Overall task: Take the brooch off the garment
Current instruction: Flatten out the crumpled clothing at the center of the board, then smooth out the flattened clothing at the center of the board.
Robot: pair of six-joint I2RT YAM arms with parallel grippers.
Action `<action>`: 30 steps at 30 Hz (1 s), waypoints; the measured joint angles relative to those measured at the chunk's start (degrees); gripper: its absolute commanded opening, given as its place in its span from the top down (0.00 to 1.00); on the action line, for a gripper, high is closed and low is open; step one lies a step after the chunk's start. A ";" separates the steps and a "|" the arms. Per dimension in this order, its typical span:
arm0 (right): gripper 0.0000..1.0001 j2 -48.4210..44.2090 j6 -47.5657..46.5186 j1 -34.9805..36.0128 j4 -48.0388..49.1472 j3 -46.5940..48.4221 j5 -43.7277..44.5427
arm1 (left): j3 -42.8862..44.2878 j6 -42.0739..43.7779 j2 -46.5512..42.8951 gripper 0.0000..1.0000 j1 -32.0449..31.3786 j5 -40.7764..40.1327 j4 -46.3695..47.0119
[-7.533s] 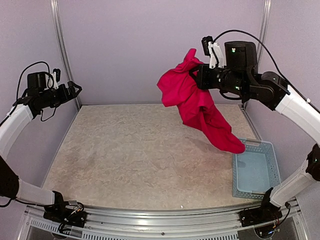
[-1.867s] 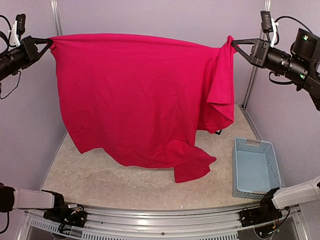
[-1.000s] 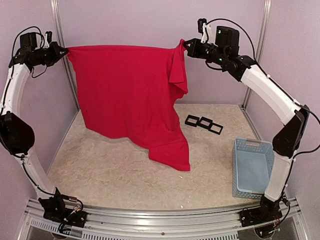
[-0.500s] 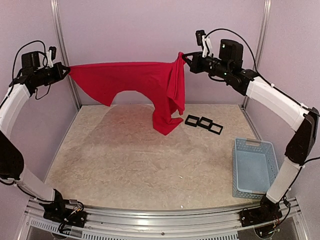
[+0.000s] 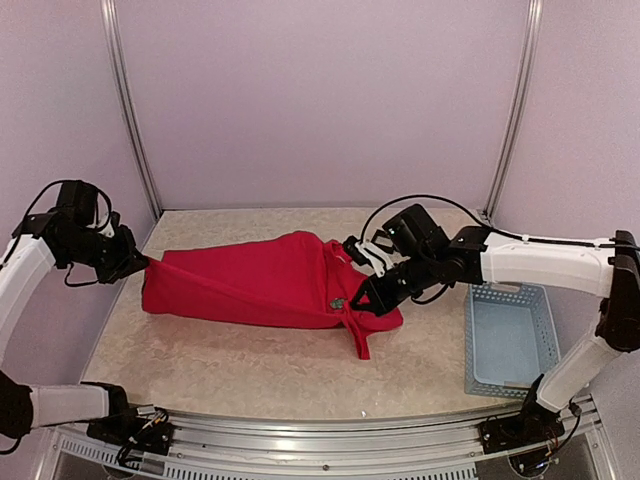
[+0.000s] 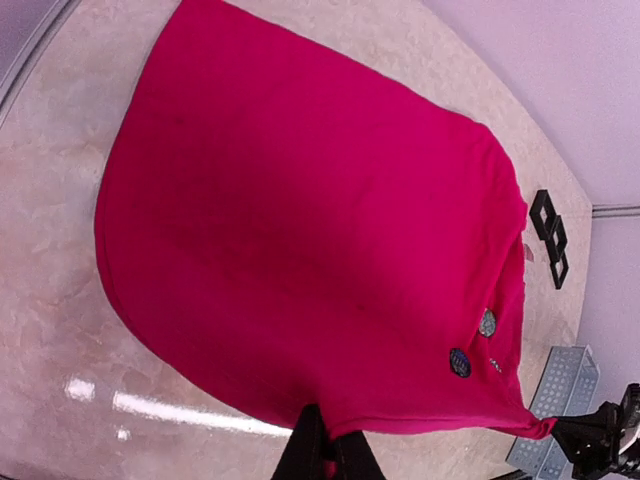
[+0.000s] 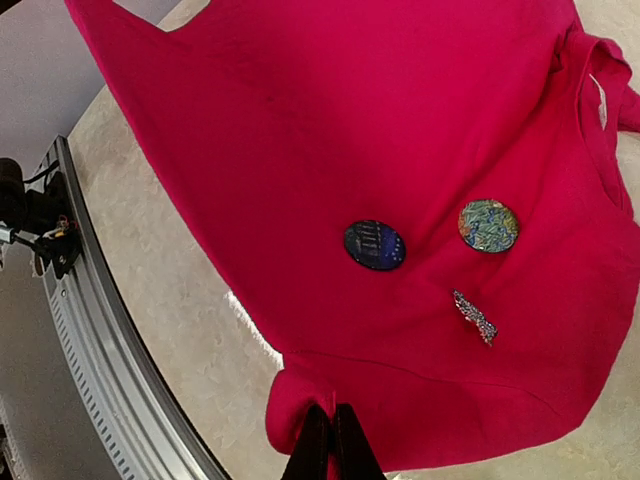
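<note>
The bright red garment [image 5: 250, 285] lies spread on the table, stretched between my two grippers. My left gripper [image 5: 140, 266] is shut on its left edge, and the left wrist view shows the fingers [image 6: 312, 450] pinching the hem. My right gripper [image 5: 358, 300] is shut on a bunched corner [image 7: 300, 395] at the right. Three pinned pieces show near that end: a dark blue oval brooch [image 7: 375, 245], a green-gold round brooch [image 7: 488, 225] and a thin sparkly pin [image 7: 475, 316]. The left wrist view also shows the blue brooch [image 6: 459, 362] and the round brooch [image 6: 487, 322].
A pale blue plastic basket [image 5: 510, 340] stands at the right front of the table. Black square frames [image 6: 550, 235] lie behind the garment's right end. The metal front rail [image 7: 100, 380] runs along the near edge.
Both arms have come down and toward the front. The garment, hanging stretched in the air before, now lies on the table. Both grips stay on it.
</note>
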 measured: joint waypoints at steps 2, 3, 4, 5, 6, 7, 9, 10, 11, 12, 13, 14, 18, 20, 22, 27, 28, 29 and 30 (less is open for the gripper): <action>0.79 -0.15 1.01 1.77 -1.42 -1.20 -1.03 | -0.76 -2.16 -0.37 0.41 0.00 0.76 -3.48; 0.69 -0.15 1.66 2.54 -2.21 -1.53 -1.42 | -1.07 -3.19 -0.59 0.26 -0.02 1.03 -5.18; 0.56 -0.15 1.81 3.56 -3.48 -1.79 -1.68 | -1.11 -3.96 -0.79 0.14 -0.04 1.33 -6.84; 0.45 -0.22 2.43 4.13 -4.48 -1.81 -1.68 | -1.05 -4.46 -1.16 0.05 -0.13 1.49 -8.13; 0.35 -0.37 2.93 4.68 -5.11 -1.75 -1.44 | -0.76 -4.79 -1.57 0.02 -0.13 1.49 -9.38; 0.28 -0.68 3.50 5.11 -5.75 -1.60 -0.90 | -0.26 -5.01 -1.92 0.01 -0.15 1.44 -10.36; 0.19 -1.53 4.09 5.11 -6.84 -0.33 1.99 | 1.46 -5.35 -2.27 0.01 0.22 1.40 -11.30; 0.15 -2.08 4.94 4.66 -6.99 0.70 3.43 | 2.21 -5.22 -2.27 0.01 0.57 1.60 -11.19; 0.12 -2.49 5.77 3.98 -6.99 1.88 4.85 | 2.93 -4.79 -1.75 0.01 1.53 2.54 -10.54; 0.11 -2.71 6.73 3.08 -6.97 3.02 5.92 | 3.41 -4.17 -0.92 0.01 2.82 3.23 -9.55; 0.11 -2.71 7.39 1.68 -6.88 4.48 6.91 | 3.78 -3.74 0.04 0.01 3.80 3.93 -8.81; 0.11 -2.51 8.17 -0.07 -6.69 5.84 8.02 | 4.31 -2.89 2.01 0.01 4.70 4.63 -7.69; 0.15 2.03 10.51 -6.36 -7.04 11.54 12.87 | 7.32 1.22 15.19 0.01 6.67 5.25 -1.29; 0.16 6.32 11.47 -8.33 -7.72 14.62 14.73 | 8.15 3.41 22.14 0.01 8.31 5.42 2.36; 0.17 11.96 12.50 -10.01 -9.38 18.27 16.48 | 9.31 5.07 27.61 0.01 10.32 5.16 4.26; 0.19 23.34 13.49 -11.78 -13.88 24.79 19.65 | 16.96 10.05 40.00 0.01 13.73 2.45 7.41; 0.19 25.07 13.62 -11.93 -14.88 26.05 20.02 | 18.23 10.84 41.57 0.01 13.90 2.01 8.07; 0.19 26.23 13.77 -12.02 -15.45 26.95 20.26 | 20.02 11.58 43.43 0.02 13.97 1.70 8.33; 0.19 27.71 13.92 -12.17 -16.55 28.28 20.52 | 21.90 12.35 45.38 0.02 13.97 1.46 8.72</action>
